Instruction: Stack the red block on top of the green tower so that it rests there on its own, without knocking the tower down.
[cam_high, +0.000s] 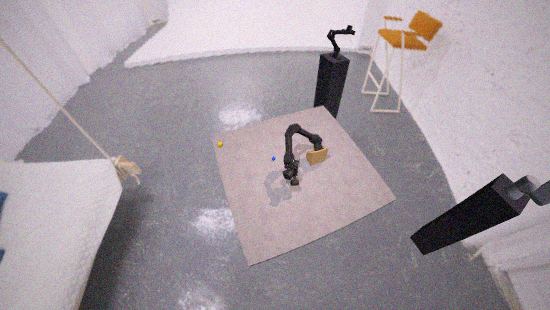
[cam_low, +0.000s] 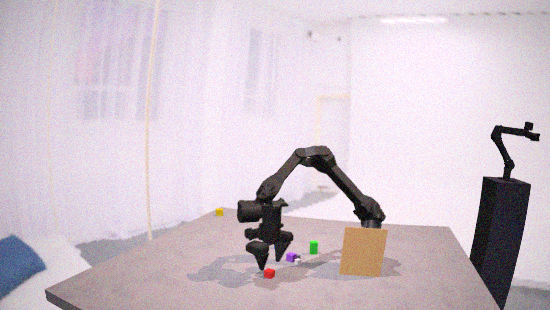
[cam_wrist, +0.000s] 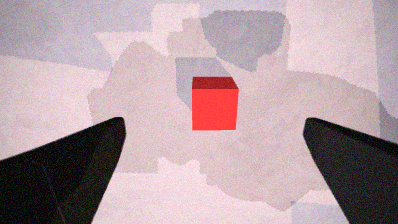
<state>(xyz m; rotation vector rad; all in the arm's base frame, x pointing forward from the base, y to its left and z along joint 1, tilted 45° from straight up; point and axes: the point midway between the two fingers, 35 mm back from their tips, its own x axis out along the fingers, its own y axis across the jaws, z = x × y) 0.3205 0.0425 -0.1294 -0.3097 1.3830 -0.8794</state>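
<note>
The small red cube (cam_wrist: 214, 103) lies on the pale matte worktop (cam_low: 150, 270) just below my black pincer (cam_low: 270, 250), and in the wrist view it sits between my two dark fingers, a little ahead of the tips and clear of both; its faces are flat and smooth, its edges sharp, and its top face reads darker than the bright side facing me; the worktop around it is mottled with soft grey shadow patches; from the exterior view my pincer points downward, its tapered tips close above the cube without touching it; the short green block tower (cam_low: 313, 247) stands upright further back and to the right, well apart from the cube, with a small purple cube (cam_low: 291, 256) between them and a flat tan board (cam_low: 363, 251) standing beyond; my pincer is spread almost to its widest and has hold of nothing.
</note>
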